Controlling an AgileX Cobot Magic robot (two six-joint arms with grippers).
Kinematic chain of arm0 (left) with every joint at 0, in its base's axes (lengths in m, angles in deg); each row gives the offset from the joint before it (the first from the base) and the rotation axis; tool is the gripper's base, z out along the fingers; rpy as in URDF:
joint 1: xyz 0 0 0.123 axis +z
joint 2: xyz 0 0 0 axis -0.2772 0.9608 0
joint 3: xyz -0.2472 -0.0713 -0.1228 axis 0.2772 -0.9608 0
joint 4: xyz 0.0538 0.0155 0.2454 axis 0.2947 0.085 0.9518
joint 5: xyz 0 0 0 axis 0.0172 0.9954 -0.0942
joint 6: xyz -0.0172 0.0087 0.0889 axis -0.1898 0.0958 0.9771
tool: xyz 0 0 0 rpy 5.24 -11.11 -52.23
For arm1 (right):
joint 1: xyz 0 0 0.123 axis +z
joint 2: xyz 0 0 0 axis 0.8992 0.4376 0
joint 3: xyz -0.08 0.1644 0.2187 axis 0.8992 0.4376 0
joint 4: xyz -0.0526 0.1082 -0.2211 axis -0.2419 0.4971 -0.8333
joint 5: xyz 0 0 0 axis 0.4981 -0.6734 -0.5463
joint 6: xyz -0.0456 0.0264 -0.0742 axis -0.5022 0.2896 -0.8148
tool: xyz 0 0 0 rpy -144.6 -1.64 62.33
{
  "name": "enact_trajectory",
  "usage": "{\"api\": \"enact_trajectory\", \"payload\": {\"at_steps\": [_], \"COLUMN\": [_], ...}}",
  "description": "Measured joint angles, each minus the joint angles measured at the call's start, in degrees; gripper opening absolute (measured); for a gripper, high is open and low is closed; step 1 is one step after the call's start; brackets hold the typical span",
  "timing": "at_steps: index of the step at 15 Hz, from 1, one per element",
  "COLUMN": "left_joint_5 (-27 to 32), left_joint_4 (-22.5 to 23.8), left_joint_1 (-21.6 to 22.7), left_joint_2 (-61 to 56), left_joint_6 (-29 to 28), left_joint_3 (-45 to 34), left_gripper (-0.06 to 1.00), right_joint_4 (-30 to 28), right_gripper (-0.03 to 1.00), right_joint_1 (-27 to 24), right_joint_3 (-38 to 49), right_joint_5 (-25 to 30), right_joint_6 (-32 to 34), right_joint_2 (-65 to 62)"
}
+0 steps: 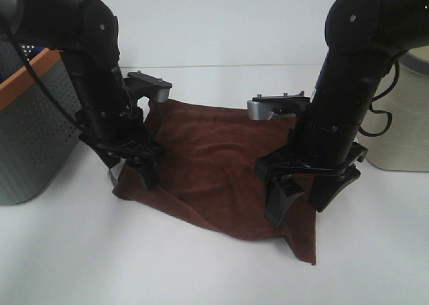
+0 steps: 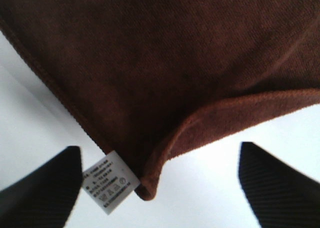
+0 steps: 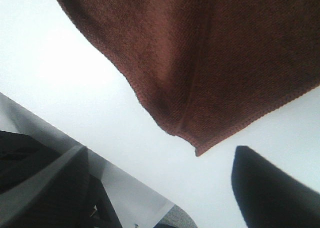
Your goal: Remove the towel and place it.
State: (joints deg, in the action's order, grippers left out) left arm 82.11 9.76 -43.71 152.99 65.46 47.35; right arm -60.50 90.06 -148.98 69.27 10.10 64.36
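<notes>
The dark reddish-brown towel (image 1: 214,161) lies spread and slightly rumpled on the white table, between the two arms. My left gripper (image 1: 131,174) stands open over its near left corner. In the left wrist view, that folded corner of the towel (image 2: 160,62) and its white care label (image 2: 110,185) lie between the two dark fingertips (image 2: 40,193), untouched. My right gripper (image 1: 305,198) is open over the near right part of the cloth. In the right wrist view, a towel (image 3: 210,52) corner lies ahead of the spread fingers (image 3: 270,188), free of them.
A grey perforated basket (image 1: 33,117) with an orange rim stands at the left edge, close to the left arm. A pale container (image 1: 402,124) stands at the right, behind the right arm. Bare white table (image 1: 201,271) runs along the front.
</notes>
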Motion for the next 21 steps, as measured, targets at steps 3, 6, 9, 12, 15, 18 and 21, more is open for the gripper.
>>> {"api": "enact_trajectory", "payload": {"at_steps": [3, 6, 9, 12, 15, 18, 21], "left_joint_5": [-0.86, -0.86, 0.17, 3.84, 10.77, 15.01, 15.18], "left_joint_4": [0.00, 0.00, 0.00, 0.06, 4.18, 10.31, 11.17], "left_joint_1": [0.00, 0.00, 0.00, 0.00, 0.00, 1.95, 7.91], "left_joint_2": [0.00, -2.23, -6.30, -9.00, -9.63, -9.68, -11.23], "left_joint_6": [1.32, 2.69, 2.81, 0.97, -3.32, -6.59, -9.45], "left_joint_3": [0.00, 0.92, 5.16, 11.06, 21.66, 29.79, 31.11], "left_gripper": [0.98, 0.98, 0.99, 0.99, 0.99, 0.99, 0.99], "right_joint_4": [-0.17, -1.03, -2.29, -7.45, -8.88, -9.40, -9.85], "right_gripper": [0.80, 0.80, 0.80, 0.80, 0.80, 0.80, 0.80], "right_joint_1": [0.00, 0.00, 0.00, -0.23, -4.81, -13.64, -21.49], "right_joint_3": [-2.75, -10.43, -19.19, -29.97, -35.18, -35.52, -35.52], "right_joint_5": [3.55, 10.71, 12.20, 12.32, 12.43, 12.49, 12.55], "right_joint_6": [1.38, 1.49, 4.01, 7.62, 11.40, 12.26, 12.26], "right_joint_2": [0.06, 0.11, 0.11, -0.40, -4.13, -8.94, -12.66]}}
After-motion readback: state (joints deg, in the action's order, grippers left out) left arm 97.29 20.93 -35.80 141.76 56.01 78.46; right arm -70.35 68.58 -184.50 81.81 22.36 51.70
